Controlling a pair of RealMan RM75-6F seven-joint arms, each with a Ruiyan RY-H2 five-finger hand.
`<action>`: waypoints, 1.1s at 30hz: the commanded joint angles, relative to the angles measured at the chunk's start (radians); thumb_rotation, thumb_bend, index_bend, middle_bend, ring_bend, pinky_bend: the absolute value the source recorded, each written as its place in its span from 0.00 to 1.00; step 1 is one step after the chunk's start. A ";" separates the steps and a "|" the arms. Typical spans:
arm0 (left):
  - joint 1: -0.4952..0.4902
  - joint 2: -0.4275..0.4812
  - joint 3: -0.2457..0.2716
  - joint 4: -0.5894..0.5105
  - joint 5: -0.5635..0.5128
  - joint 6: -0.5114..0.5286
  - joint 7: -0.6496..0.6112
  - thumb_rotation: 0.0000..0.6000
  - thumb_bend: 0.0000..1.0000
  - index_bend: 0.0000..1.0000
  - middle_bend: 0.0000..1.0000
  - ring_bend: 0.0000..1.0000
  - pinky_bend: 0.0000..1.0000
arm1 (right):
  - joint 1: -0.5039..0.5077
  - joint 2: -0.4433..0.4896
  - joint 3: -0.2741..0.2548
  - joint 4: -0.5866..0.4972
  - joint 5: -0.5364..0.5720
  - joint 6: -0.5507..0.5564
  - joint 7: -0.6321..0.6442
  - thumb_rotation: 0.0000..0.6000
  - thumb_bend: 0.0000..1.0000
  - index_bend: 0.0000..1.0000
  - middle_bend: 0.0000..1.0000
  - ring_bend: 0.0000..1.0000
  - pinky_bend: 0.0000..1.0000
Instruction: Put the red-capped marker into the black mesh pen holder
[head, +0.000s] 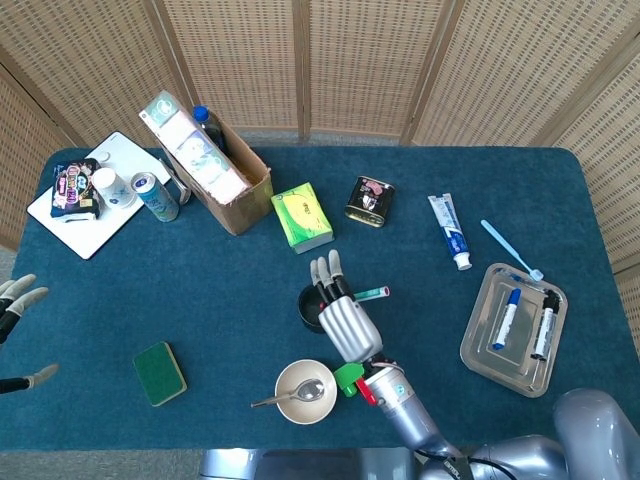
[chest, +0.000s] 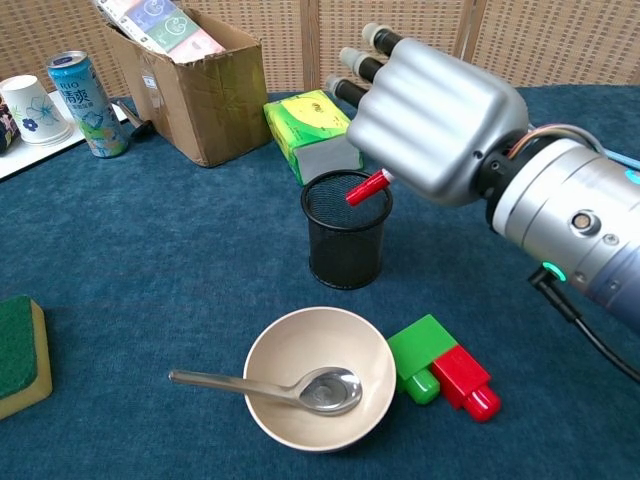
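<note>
Holding the red-capped marker (chest: 368, 187) tilted cap-down, the right hand (chest: 432, 125) positions its long axis above the black mesh pen holder (chest: 346, 232) at frame centre.

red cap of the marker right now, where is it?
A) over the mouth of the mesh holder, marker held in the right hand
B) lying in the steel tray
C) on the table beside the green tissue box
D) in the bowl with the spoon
A: in the chest view the red-capped marker tilts cap-down over the rim of the black mesh pen holder, held under the right hand.
</note>
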 joint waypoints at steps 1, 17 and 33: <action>-0.001 0.002 -0.001 0.002 0.004 -0.002 -0.005 1.00 0.12 0.13 0.00 0.00 0.18 | 0.003 -0.022 -0.015 0.013 -0.013 0.011 -0.064 1.00 0.48 0.56 0.06 0.00 0.13; 0.002 0.005 -0.011 0.012 -0.001 -0.005 -0.026 1.00 0.12 0.13 0.00 0.00 0.18 | -0.006 -0.105 -0.056 0.072 -0.051 0.068 -0.408 1.00 0.51 0.54 0.05 0.00 0.14; 0.008 0.004 -0.015 0.016 0.002 0.000 -0.025 1.00 0.12 0.13 0.00 0.00 0.18 | -0.017 -0.116 -0.063 0.068 -0.065 0.031 -0.458 1.00 0.47 0.26 0.01 0.00 0.14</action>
